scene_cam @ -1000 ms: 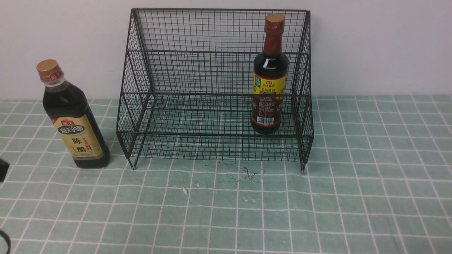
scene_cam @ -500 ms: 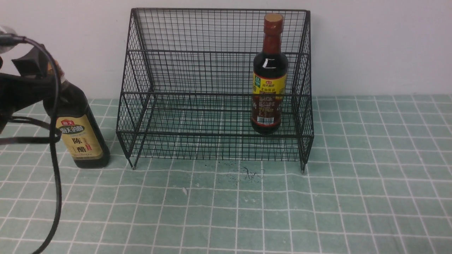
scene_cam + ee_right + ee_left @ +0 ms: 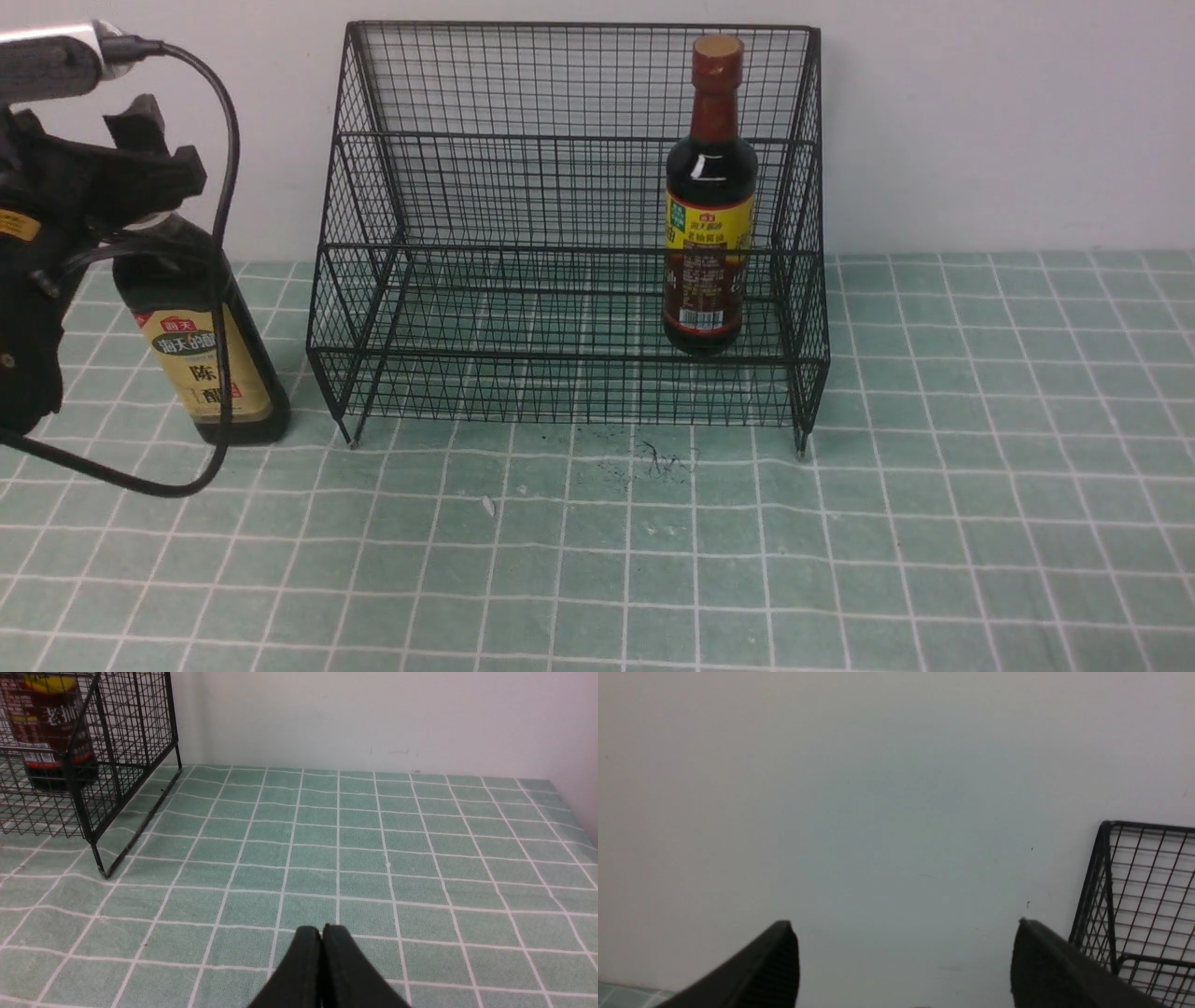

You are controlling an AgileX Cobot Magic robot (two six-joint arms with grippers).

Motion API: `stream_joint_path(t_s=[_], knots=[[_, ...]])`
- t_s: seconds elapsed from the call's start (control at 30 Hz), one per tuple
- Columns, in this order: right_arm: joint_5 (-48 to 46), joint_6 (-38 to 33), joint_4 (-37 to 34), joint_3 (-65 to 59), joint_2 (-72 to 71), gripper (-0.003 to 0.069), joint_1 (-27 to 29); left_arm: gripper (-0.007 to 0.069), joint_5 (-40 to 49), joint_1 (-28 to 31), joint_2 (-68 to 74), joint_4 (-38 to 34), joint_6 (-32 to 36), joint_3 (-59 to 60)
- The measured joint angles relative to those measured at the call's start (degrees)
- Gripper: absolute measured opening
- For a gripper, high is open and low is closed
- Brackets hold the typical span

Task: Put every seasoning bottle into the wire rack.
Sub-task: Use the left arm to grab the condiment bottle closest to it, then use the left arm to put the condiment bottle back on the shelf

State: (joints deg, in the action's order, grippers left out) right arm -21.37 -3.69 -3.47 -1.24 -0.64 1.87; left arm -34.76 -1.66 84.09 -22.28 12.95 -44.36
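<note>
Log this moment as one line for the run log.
left gripper: open, at gold-cap bottle top | gold-cap bottle: upright, outside, left of wire rack | yellow-label bottle: upright in rack, right side | right gripper: shut, empty

Even, soft light; faint shadows; front view sharp; left wrist view dim, hazy.

The soy sauce bottle (image 3: 709, 205) stands upright on the black wire rack's (image 3: 523, 308) lower tier, right end; the vinegar bottle (image 3: 201, 359) stands upright just outside its left side.
</note>
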Motion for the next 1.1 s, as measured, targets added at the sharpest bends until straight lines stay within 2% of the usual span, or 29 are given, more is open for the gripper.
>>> stream_joint_path(t_s=[0.3,0.4,0.43,0.5,0.67,0.9,1.1], knots=[[0.00,0.00,0.00,0.00,0.00,-0.0013,0.00,0.0529,0.00,0.00,5.24,-0.47,0.00,-0.23],[-0.02,0.00,0.00,0.00,0.00,-0.0013,0.00,0.0442,0.41,0.00,6.09,-0.52,0.00,-0.23],[-0.02,0.00,0.00,0.00,0.00,-0.0013,0.00,0.0354,1.18,0.00,6.09,-0.52,0.00,-0.23],[-0.02,0.00,0.00,0.00,0.00,-0.0013,0.00,0.0304,2.22,0.00,5.60,-0.62,0.06,-0.23],[-0.06,0.00,0.00,0.00,0.00,-0.0013,0.00,0.0309,5.64,0.00,3.77,-0.96,2.47,-0.29],[-0.06,0.42,0.00,0.00,0.00,-0.0013,0.00,0.0308,18.56,0.00,-6.45,-1.07,7.96,-0.70],[-0.06,0.80,0.00,0.00,0.00,-0.0013,0.00,0.0307,18.34,-1.23,-15.47,-1.02,8.10,-2.53]])
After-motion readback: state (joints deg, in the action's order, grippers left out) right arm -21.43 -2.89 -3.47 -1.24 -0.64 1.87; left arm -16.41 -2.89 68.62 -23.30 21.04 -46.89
